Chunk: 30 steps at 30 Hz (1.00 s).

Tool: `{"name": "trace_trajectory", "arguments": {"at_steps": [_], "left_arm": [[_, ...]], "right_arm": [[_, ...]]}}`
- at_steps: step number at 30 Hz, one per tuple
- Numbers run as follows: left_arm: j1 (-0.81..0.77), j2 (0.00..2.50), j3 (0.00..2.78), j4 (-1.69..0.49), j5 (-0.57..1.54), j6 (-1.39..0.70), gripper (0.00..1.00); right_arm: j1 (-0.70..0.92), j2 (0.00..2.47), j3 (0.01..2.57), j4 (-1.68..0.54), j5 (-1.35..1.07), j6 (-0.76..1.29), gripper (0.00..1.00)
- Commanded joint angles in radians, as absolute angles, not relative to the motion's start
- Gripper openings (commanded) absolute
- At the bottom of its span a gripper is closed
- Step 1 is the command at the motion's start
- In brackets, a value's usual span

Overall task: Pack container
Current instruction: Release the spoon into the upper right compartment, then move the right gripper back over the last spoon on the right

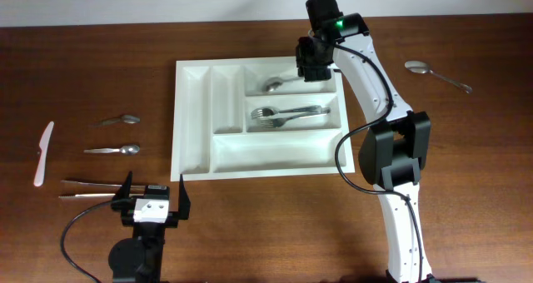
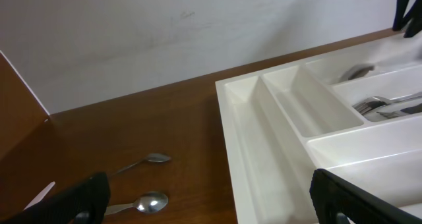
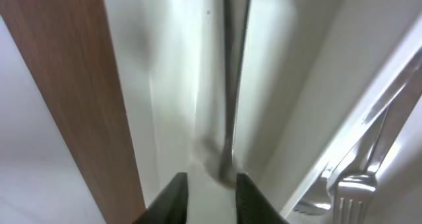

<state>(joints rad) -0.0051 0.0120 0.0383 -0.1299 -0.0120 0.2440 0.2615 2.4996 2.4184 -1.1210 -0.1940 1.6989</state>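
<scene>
The tray lies flat in the middle of the counter. Its two narrow compartments are on the left and its three long ones on the right. A spoon lies in the far long compartment and forks in the middle one. The near long compartment and both narrow ones are bare.

The right hand hangs low over the far compartment, above the spoon's handle. Its fingers stand slightly apart, with a gap wider than the handle, so the spoon looks let go rather than pinched. The blur leaves a light touch on one finger uncertain. The left hand sits by the tray's near left corner, spread wide and holding nothing.

On the counter lie a loose spoon far right, a far spoon and a near spoon on the left, and a white knife. Two thin pieces, too slim to identify, lie beside the left hand.

The gap is narrow. If the right hand rises while a finger drags the handle, the spoon could lift and drop across the divider onto the forks. A sideways move before it clears the walls could catch a wall and shove the light tray toward the left hand.
</scene>
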Motion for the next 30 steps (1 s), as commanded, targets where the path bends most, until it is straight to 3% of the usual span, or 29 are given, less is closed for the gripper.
{"name": "trace_trajectory", "arguments": {"at_steps": [1, 9, 13, 19, 21, 25, 30], "left_arm": [[-0.002, 0.008, 0.031, -0.127, -0.015, 0.256, 0.99], [-0.002, 0.008, 0.031, -0.127, -0.015, 0.256, 0.99], [-0.002, 0.008, 0.031, -0.127, -0.015, 0.256, 0.99], [-0.002, 0.008, 0.031, -0.127, -0.015, 0.256, 0.99], [-0.002, 0.008, 0.031, -0.127, -0.015, 0.256, 0.99], [-0.002, 0.008, 0.031, -0.127, -0.015, 0.256, 0.99], [-0.002, 0.008, 0.031, -0.127, -0.015, 0.256, 0.99]], "right_arm": [[0.261, 2.508, 2.440, -1.119, -0.172, 1.682, 0.26], [0.231, 2.506, 2.440, -1.096, -0.171, 1.573, 0.41], [0.153, 2.490, 2.441, -1.082, -0.176, 1.459, 0.65], [-0.009, 2.446, 2.441, -1.068, -0.187, 1.330, 0.79], [-0.072, 2.442, 2.441, -1.011, -0.196, 1.228, 0.98], [-0.171, 2.443, 2.440, -0.976, -0.231, 1.031, 0.99], [-0.273, 2.443, 2.439, -1.165, -0.257, 0.855, 0.99]]}}
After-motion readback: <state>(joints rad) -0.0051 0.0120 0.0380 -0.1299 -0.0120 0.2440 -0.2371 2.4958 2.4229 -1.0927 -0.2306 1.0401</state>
